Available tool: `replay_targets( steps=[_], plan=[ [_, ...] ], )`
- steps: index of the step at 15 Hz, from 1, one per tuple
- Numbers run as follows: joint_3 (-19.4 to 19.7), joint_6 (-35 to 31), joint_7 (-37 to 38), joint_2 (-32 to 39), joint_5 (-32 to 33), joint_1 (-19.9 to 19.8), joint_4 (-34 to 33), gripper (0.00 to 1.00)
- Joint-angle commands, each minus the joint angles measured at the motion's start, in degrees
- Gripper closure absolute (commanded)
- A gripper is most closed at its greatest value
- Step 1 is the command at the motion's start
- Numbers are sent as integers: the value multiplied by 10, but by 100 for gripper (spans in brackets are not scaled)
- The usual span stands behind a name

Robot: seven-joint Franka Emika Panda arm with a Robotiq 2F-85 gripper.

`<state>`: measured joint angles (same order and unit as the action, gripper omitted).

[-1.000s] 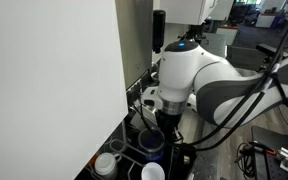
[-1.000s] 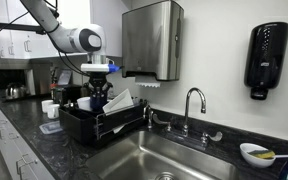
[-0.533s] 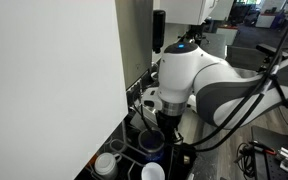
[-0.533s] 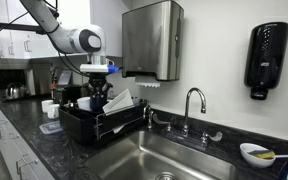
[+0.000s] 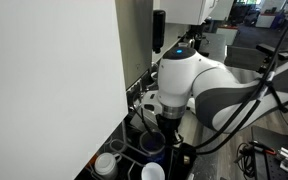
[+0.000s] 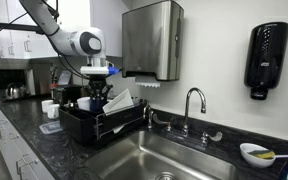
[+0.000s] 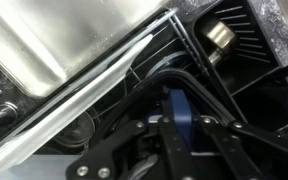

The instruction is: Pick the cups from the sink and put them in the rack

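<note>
Dark blue cup [image 5: 152,143] sits low in the black rack [image 5: 132,128], right under the gripper [image 5: 168,124]. A white cup [image 5: 152,172] stands just beside it. Risk: sideways drift knocks that neighbour.

Bench-level exterior view: rack [image 6: 89,122] stands on the bench [image 6: 34,140] at the end of the sink [image 6: 144,158]. The cup shows above the rack wall.

Wrist view: gripper [image 7: 181,125] nearly closed, apparently pinching the blue cup's wall [image 7: 178,100] among the wires. Risks: a thin rim pinch may slip; releasing while tilted may tip the cup against a divider.
</note>
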<state>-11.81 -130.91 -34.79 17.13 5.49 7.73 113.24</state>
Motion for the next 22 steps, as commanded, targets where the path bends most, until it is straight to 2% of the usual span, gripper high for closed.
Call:
replay_targets(
  steps=[1, 3, 4, 5, 6, 7, 12, 14, 17, 22],
  plan=[
    [0, -10, 6, 7, 19, 4, -1, 96],
    [-2, -8, 1, 10, 23, 4, -3, 96],
    [-2, -6, -1, 12, 23, 3, -4, 89],
    [-3, -3, -3, 13, 23, 3, -5, 59],
    [-4, -1, -6, 14, 23, 3, -5, 58],
    [-4, 0, -7, 14, 22, 3, -5, 52],
    [-6, 7, -21, 12, 18, 1, -9, 17],
    [-17, 29, -66, 12, 2, -6, -16, 3],
    [-28, 66, -124, -4, -18, -7, -23, 0],
    [-21, 157, -137, -42, -29, -1, -47, 0]
  ],
)
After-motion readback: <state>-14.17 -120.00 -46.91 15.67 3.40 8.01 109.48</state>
